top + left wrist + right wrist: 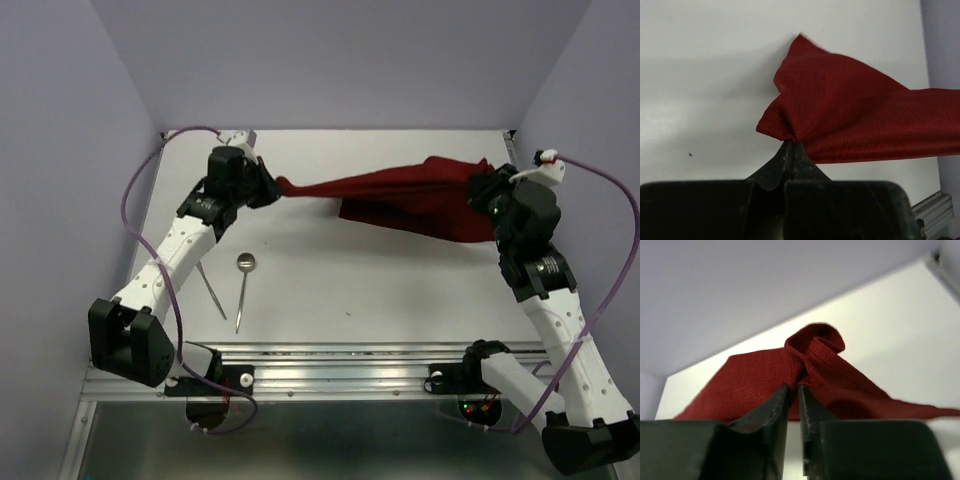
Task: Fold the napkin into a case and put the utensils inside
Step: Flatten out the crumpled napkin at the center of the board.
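The left tool [791, 145] and right tool [794, 388] are clamping opposite ends of the maroon napkin [400, 200], stretching it, creased, between them over the tabletop [350, 275].

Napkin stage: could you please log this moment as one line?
napkin: stretched between claws | left claw: shut on napkin | right claw: shut on napkin | spoon, thin piece: on table, untouched
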`<state>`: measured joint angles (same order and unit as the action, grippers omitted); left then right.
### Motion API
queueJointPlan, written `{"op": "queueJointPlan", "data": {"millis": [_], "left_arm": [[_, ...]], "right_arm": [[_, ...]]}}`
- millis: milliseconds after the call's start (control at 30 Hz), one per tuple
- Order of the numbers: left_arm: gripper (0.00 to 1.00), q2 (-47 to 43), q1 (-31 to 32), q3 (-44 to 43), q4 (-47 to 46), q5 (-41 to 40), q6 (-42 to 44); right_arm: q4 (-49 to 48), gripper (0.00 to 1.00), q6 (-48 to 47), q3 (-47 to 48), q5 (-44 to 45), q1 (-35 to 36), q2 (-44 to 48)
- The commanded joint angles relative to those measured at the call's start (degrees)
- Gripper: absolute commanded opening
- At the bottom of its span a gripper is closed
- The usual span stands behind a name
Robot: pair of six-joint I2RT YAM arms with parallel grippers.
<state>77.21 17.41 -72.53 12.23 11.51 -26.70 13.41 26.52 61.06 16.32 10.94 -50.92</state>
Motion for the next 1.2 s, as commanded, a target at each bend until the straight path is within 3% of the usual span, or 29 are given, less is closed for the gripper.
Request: {"op": "queueJointPlan", "data": {"millis": [0, 100, 300, 367, 467, 567, 767, 1167], "left_arm": [[0.0, -2.7, 3.4, 14.9, -7.8, 0.8, -4.6], [0.0, -1.9, 7.6, 20.5, -9.1, 0.1, -6.3], [0.0, 0.1, 8.3, 22.2, -9.9, -2.4, -6.4], [0.0, 0.9, 8.3, 21.6, -9.8, -3.0, -5.8], [0.0, 2.1, 8.3, 20.5, -8.7, -3.6, -4.7], [0.0, 2.1, 8.2, 20.1, -8.0, -4.9, -4.1], [0.0, 2.5, 8.0, 20.5, -7.3, -6.4, -3.7], [0.0, 5.7, 6.6, 20.2, -8.1, -6.3, -4.4]], "right_arm": [[11.7, 0.51, 8.7, -11.1, 10.0, -0.9, 7.2], [20.0, 0.6, 15.2, -14.4, 11.1, -0.9, 10.6], [25.9, 0.63, 18.0, -17.0, 10.1, -0.9, 6.0], [24.5, 0.62, 16.6, -17.7, 7.6, -0.9, 3.1], [21.1, 0.48, 15.6, -17.8, 2.9, -0.9, -5.2], [18.8, 0.41, 15.2, -17.0, 2.7, -0.9, -13.4], [12.3, 0.41, 14.3, -15.8, -1.4, -4.7, -24.7], [-0.2, 0.44, 11.4, -15.7, -2.5, -7.0, -36.8]]}}
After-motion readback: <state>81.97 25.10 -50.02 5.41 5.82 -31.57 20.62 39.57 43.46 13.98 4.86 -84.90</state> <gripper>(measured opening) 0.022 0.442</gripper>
